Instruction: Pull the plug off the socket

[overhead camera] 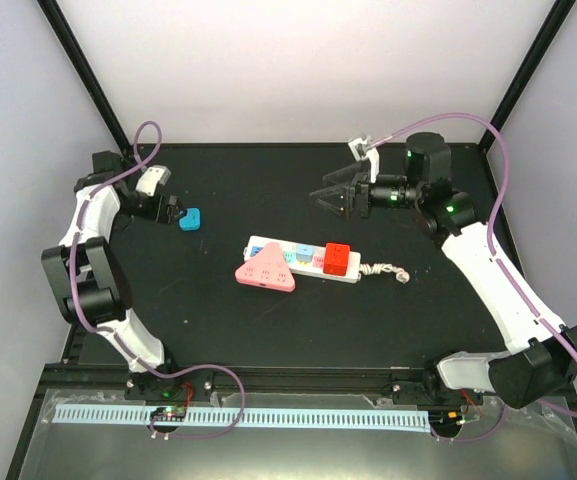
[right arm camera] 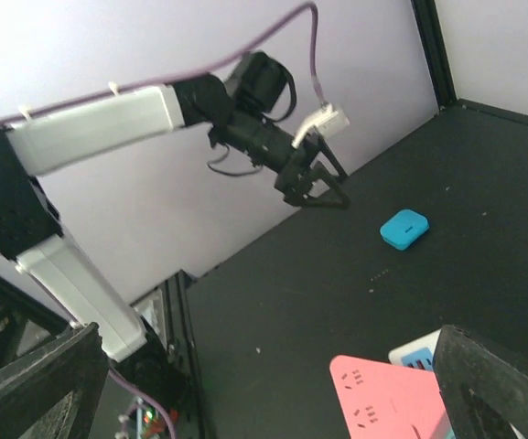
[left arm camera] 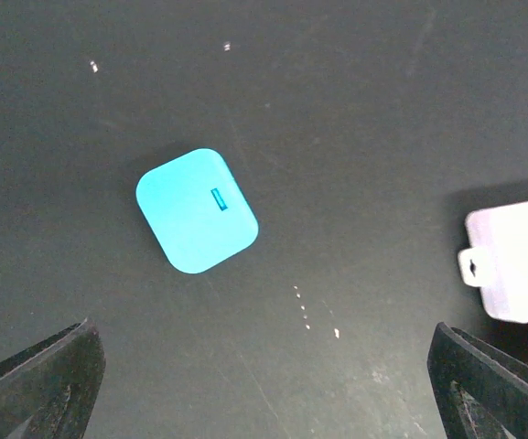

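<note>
From above: the socket lies at a slant in the middle of the black tabletop, with its short twisted cord trailing off the right end. A red plug sits in it toward the right. A pink triangular plug covers its left end. Over on the left, well apart from the socket, a cyan plug lies on the tabletop. The left pincer is just beside it, pointing its way. The right pincer hangs behind the socket, jaws spread wide and gripping nothing.

Left wrist camera now: the cyan plug lies flat on the tabletop with a small dark slot mark on its upper face. It sits ahead of the pincer and a little to the left. The two dark fingers stand down in the bottom corners, wide apart, and neither touches the plug. The left pincer holds nothing. At the right edge the white end of the socket peeks in.

Right wrist camera: its own fingers fill the bottom corners, wide and empty. Between them show the pink triangular plug and a sliver of white socket. Across the tabletop the left arm reaches down, its pincer spread above the surface. The cyan plug lies free near it.
</note>
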### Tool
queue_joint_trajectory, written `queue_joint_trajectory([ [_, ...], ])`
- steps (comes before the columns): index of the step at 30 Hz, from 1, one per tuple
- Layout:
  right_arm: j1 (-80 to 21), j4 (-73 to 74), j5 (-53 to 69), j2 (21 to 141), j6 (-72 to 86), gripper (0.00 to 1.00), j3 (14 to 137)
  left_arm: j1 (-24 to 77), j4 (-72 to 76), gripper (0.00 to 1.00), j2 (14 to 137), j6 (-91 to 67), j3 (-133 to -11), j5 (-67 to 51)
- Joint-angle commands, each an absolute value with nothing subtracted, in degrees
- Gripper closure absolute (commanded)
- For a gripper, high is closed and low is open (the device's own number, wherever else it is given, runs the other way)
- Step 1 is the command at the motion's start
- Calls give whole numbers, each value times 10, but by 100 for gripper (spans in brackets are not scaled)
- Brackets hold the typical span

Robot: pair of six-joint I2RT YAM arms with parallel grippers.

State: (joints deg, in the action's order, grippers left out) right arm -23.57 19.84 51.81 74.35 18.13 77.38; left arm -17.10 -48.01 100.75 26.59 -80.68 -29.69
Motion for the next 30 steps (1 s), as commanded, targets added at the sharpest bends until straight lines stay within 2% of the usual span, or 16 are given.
queue_joint_trajectory([
  [1,-232,259,542,738,72,0,766,-174,-528,1,950,317,-791,-334],
  [7,-233,297,524,732,-34,0,735,-150,-581,1,876,397,-740,-409],
  [14,-233,410,452,778,-180,0,743,-41,-490,1,762,418,-606,-356],
  [18,-234,413,415,791,-207,0,722,45,-363,1,670,407,-502,-276],
  [25,-237,379,377,800,-217,0,681,147,-368,1,596,452,-469,-165],
  [30,-239,357,360,818,-216,0,665,243,-326,1,575,448,-454,-23],
])
